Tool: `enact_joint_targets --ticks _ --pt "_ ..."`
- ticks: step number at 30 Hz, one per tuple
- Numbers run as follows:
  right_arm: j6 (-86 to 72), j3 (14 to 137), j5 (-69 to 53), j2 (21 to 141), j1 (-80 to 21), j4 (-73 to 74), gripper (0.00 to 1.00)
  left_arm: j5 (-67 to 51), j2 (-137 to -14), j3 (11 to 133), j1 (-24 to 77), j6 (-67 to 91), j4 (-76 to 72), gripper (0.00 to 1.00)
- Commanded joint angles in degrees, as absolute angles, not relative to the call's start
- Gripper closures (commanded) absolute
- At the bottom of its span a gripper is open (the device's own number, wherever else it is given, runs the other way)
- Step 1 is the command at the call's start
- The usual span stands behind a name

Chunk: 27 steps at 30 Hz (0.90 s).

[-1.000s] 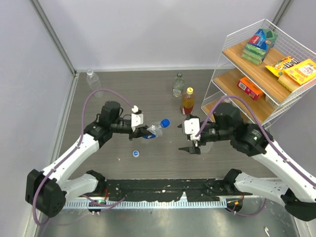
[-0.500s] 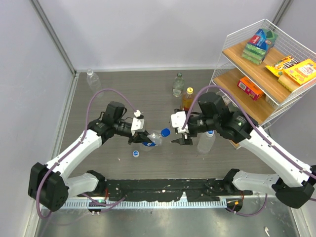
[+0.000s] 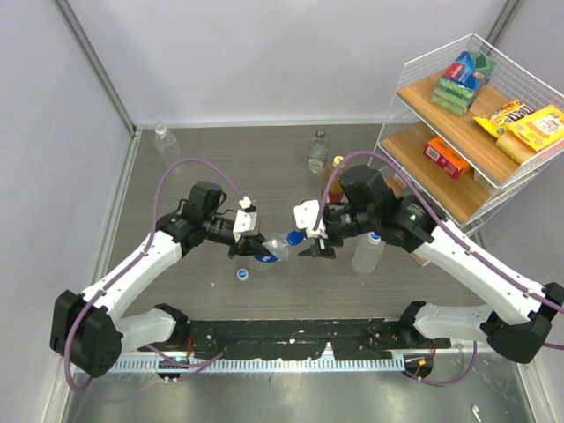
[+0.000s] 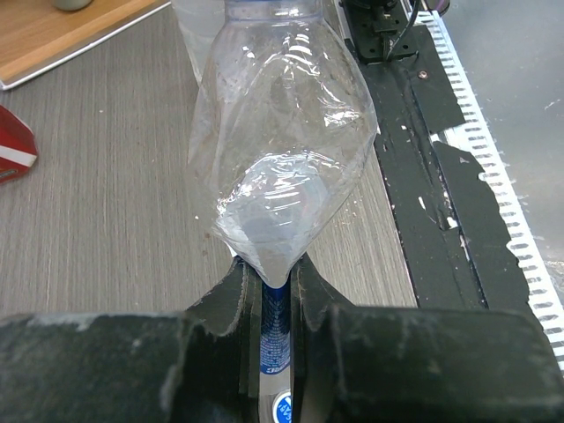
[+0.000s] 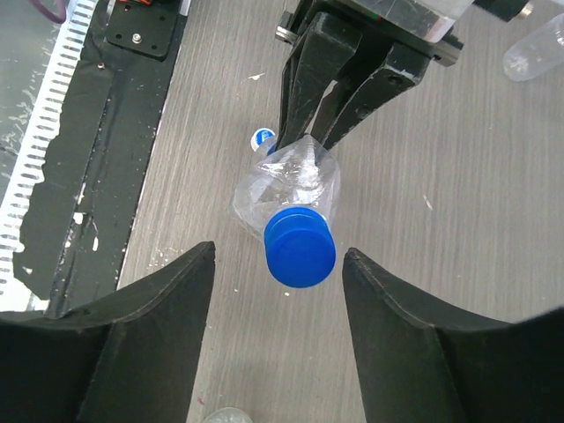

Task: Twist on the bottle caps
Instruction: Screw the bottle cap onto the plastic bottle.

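Top view: right gripper (image 3: 315, 245) has moved a little further in over the last second and now sits right at the blue cap (image 3: 295, 237) of the clear bottle (image 3: 278, 248). The left gripper (image 3: 256, 249) holds that bottle tipped sideways above the tabletop (image 3: 264, 176), and it has barely shifted while the right arm came in to meet it. A loose white-and-blue cap (image 3: 241, 274) lies below the left jaws, untouched. Another clear bottle (image 3: 367, 253) lies behind the right jaws. Left wrist view: jaws clamped on the crushed middle of the bottle, with a strip of blue label pinched between them; the body runs straight out ahead and the cap end is out of frame. Right wrist view: blue cap sits on the bottle neck, centred between the right jaws but slightly toward the right-hand one. The jaws are apart with a gap on each side of the cap and no contact yet; they are narrower than a second ago, so they are closing in. Judgement: the approach is done, next comes pinching the cap and twisting it. How far the cap is already threaded cannot be told. The risk is the soft bottle twisting in the left jaws.
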<state>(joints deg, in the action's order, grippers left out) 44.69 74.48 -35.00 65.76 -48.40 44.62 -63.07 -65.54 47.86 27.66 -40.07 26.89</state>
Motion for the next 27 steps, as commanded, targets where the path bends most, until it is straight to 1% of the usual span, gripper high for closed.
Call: enact_joint_targets --ticks 1,3,4,7,8,11,13,15,16,18,19,22,27 --pt "43.07 77.17 -34.10 67.06 -49.31 42.10 0.38 -64.95 -65.48 50.36 27.42 -40.96 27.07 1.00" --pt "43.07 77.08 -34.01 67.32 -49.31 42.01 0.43 -64.78 -65.57 50.27 27.51 -40.96 26.98 1.00" --pt "43.07 76.99 -33.93 67.50 -49.48 42.10 0.49 -64.51 -65.65 50.19 27.42 -40.96 26.98 1.00" --pt "42.72 76.99 -33.84 67.68 -49.39 42.63 0.51 -64.34 -66.09 50.10 27.42 -40.78 26.54 1.00" --pt "42.63 76.99 -33.92 67.76 -49.31 42.80 0.54 -64.42 -66.18 50.18 27.42 -40.61 26.46 1.00" --pt "41.84 76.73 -34.01 67.85 -49.48 42.89 0.70 -63.81 -66.27 50.27 27.33 -38.77 24.18 1.00" --pt "40.52 76.21 -33.84 67.85 -49.40 42.54 0.73 -62.85 -65.75 50.10 27.42 -37.01 21.64 1.00" --pt "38.15 75.33 -33.14 67.85 -49.48 41.14 0.81 -60.04 -64.52 49.66 27.42 -34.03 18.13 1.00" --pt "35.53 74.97 -31.92 67.76 -49.48 39.22 0.82 -58.81 -63.73 49.05 27.42 -31.58 14.97 1.00" --pt "30.80 73.74 -29.11 67.50 -49.40 35.45 0.92 -55.83 -61.62 47.91 27.60 -25.96 10.05 1.00" --pt "25.45 72.26 -27.70 67.15 -49.48 33.07 0.99 -53.81 -60.74 47.20 27.86 -22.97 7.15 1.00" --pt "16.80 70.23 -20.85 67.32 -49.40 25.86 0.99 -45.30 -57.76 44.84 30.31 -18.64 2.56 1.00" --pt "0.65 72.68 -11.17 70.74 -48.78 24.35 0.99 -23.50 -52.48 38.68 40.32 -18.46 -8.06 1.00"
